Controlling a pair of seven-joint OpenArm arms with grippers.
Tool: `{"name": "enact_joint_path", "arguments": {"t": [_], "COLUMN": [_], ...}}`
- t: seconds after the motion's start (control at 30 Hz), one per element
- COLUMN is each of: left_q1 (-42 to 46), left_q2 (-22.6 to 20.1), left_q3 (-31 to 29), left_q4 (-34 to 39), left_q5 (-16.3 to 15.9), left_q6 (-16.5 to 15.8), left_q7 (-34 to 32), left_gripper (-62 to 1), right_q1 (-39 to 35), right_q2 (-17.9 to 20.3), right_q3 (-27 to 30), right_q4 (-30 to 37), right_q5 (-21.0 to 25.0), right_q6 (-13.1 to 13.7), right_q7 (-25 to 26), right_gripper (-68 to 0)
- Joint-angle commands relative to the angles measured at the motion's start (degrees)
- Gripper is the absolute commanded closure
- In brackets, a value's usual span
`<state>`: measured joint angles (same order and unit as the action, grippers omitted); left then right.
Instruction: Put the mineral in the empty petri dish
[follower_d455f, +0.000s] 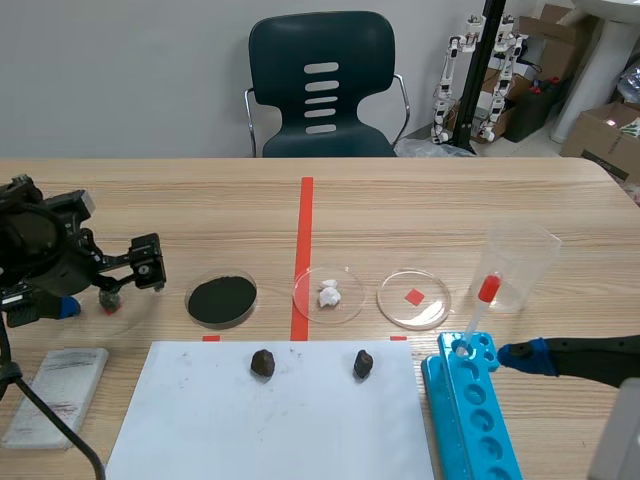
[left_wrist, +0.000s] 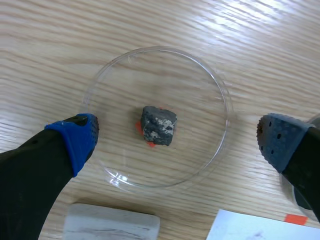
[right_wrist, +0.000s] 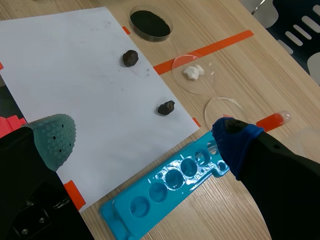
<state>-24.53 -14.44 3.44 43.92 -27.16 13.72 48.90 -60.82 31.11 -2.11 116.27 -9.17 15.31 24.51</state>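
Nearest the robot lies a white sheet (follower_d455f: 300, 420). It carries two dark stones, one (follower_d455f: 262, 363) toward its left and the other (follower_d455f: 363, 364) toward its right. A pale grey block (follower_d455f: 55, 395) lies to the left of the sheet and a blue tube rack (follower_d455f: 475, 420) to its right. A dropper (follower_d455f: 482, 300) with a red bulb leans in the rack's far end.

The right gripper (right_wrist: 142, 135) hangs well above the table beside the rack with its fingers spread wide and nothing between them.

The left gripper (left_wrist: 177, 132) is down at table level around the leftmost petri dish (left_wrist: 190, 90), fingers parted to either side of it and holding nothing. The mineral (left_wrist: 158, 125) lies in the middle of that dish on a red mark, clear of both pads.

Along the same row to the right come a dish of black powder (follower_d455f: 221, 299), a dish with a white lump (follower_d455f: 328, 294) and an empty dish (follower_d455f: 414, 299) over a red square. The powder dish and the white-lump dish lie between the mineral and the empty dish.

A clear plastic cup (follower_d455f: 520, 265) stands near the empty dish, and a dark chair (follower_d455f: 320, 85) stands beyond the table.
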Motion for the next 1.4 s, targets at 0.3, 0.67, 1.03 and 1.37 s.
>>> {"name": "enact_joint_path", "arguments": {"t": [0.3, 0.67, 1.03, 1.37], "left_q1": [5.2, 9.5, 9.6, 9.6], "left_q2": [-1.0, -1.0, -1.0, -1.0], "left_q3": [0.0, 0.0, 0.0, 0.0], "left_q4": [9.9, 17.2, 17.4, 17.4], "left_q5": [-0.3, -0.3, -0.3, -0.3], "left_q6": [0.1, 0.1, 0.1, 0.1], "left_q7": [-1.1, -1.3, -1.2, -1.1], "left_gripper": [-62.3, -62.3, -62.3, -62.3], "right_q1": [0.0, 0.0, 0.0, 0.0], "right_q2": [0.0, 0.0, 0.0, 0.0], "right_q3": [0.2, 0.2, 0.2, 0.2], "right_q4": [1.5, 1.5, 1.5, 1.5], "right_q5": [0.6, 0.6, 0.6, 0.6], "right_q6": [-0.3, -0.3, -0.3, -0.3], "right_q7": [0.9, 0.9, 0.9, 0.9], "right_gripper": [-56.9, -56.9, -56.9, -56.9]}}
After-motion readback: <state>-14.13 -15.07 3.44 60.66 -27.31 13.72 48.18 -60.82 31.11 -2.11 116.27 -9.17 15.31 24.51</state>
